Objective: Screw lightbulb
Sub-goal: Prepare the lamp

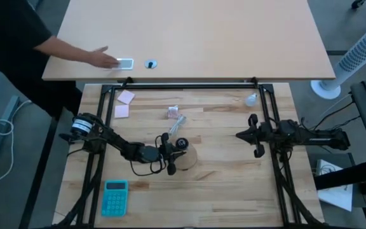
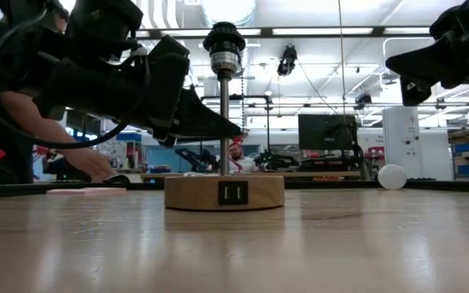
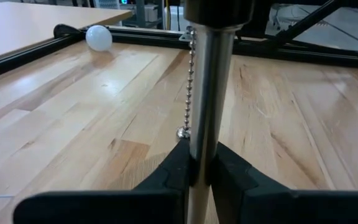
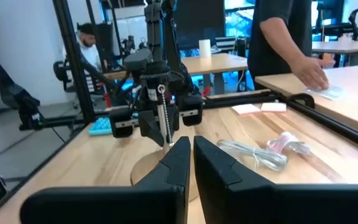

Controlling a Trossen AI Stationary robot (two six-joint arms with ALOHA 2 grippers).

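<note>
- The wooden table (image 1: 234, 184) has a black frame rail (image 1: 189, 84) along its far edge; beyond it stands a second table, where a person's hand (image 1: 101, 58) rests.
- Much bare wood lies between the two arms.
- The lightbulb (image 1: 251, 99) is small, round and frosted white, lying at the far right corner just beside the rail, well apart from both grippers.
- The left gripper (image 3: 194, 168) is clamped on the metal pole (image 3: 209, 106) of the wooden disc (image 2: 224, 192).
- The right gripper (image 4: 190, 155) hangs over the right side, jaws together and empty.
</note>
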